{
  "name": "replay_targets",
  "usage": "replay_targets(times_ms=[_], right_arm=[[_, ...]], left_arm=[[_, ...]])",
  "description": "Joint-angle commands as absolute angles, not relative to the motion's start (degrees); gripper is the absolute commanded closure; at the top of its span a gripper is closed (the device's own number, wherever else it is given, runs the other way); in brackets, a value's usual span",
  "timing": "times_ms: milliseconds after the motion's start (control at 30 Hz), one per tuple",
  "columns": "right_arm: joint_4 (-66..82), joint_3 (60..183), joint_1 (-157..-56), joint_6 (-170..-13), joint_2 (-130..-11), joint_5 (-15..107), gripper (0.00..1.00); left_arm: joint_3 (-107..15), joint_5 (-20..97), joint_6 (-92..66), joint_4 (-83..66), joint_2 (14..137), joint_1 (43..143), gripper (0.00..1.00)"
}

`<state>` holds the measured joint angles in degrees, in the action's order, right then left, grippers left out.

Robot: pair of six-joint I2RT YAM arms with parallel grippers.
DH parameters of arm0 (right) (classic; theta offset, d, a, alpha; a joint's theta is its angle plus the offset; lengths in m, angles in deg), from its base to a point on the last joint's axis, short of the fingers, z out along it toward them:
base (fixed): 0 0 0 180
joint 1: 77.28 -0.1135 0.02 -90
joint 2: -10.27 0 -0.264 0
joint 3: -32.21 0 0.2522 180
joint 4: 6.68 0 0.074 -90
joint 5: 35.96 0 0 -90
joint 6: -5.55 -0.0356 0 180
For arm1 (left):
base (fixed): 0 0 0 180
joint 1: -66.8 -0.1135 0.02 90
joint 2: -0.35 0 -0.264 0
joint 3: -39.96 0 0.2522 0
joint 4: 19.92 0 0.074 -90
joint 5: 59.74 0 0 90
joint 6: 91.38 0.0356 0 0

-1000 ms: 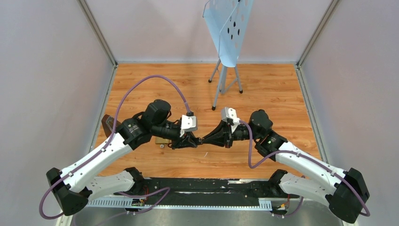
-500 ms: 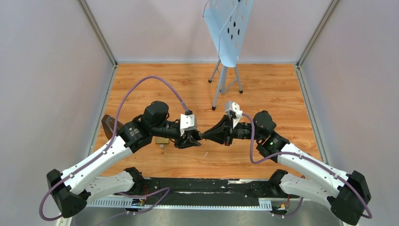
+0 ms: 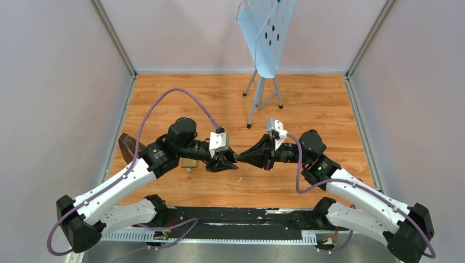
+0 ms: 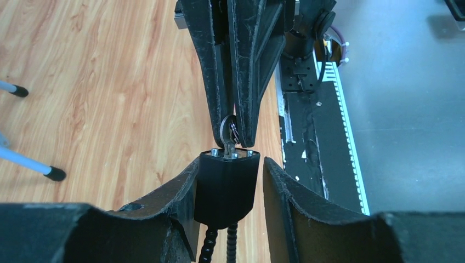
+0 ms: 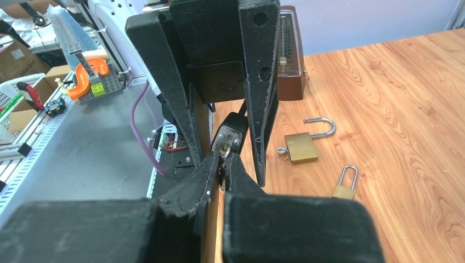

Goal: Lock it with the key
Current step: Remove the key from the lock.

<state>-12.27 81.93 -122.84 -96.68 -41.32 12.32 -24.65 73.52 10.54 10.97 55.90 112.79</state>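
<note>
From above, the left gripper (image 3: 226, 163) and right gripper (image 3: 244, 159) meet tip to tip over the near middle of the table (image 3: 307, 104). A brass padlock (image 3: 190, 163) lies just left of them, and the stand (image 3: 257, 93) is well beyond.

In the left wrist view, the left fingers stand open around a black lock body (image 4: 227, 186). The key (image 4: 227, 133) sits in its end face, its silver head pinched between the nearly closed right fingers.

In the right wrist view, a smaller padlock (image 5: 343, 189) lies near the first. The turn likely wants pure wrist roll along the key's axis while the left arm braces. There is open room far and right, but the table's near edge is close.
</note>
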Motion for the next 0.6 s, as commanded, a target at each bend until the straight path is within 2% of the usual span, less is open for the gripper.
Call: replay_targets(times_ms=[0, 100, 300, 400, 567], right_arm=[[-14.07, 83.64, -122.99, -92.72, -40.97, 8.75, 1.0], [-14.56, 83.41, -122.91, -90.73, -40.8, 7.87, 1.0], [-12.29, 83.59, -122.99, -85.88, -40.63, 6.49, 1.0], [-11.38, 83.56, -122.99, -85.05, -40.19, 7.9, 1.0], [-14.01, 82.92, -122.99, -89.06, -38.33, 11.57, 1.0]], left_arm=[[-25.96, 75.97, 9.04, 8.68, 56.51, 112.85, 0.52], [-26.43, 78.21, 9.84, 9.98, 57.4, 112.85, 0.55], [-27.28, 79.71, 9.84, 11.88, 58.58, 112.85, 0.76], [-27.76, 79.55, 9.92, 12.31, 59.0, 112.85, 0.98], [-27.62, 75.27, 10.38, 12.27, 58.71, 112.85, 1.0]])
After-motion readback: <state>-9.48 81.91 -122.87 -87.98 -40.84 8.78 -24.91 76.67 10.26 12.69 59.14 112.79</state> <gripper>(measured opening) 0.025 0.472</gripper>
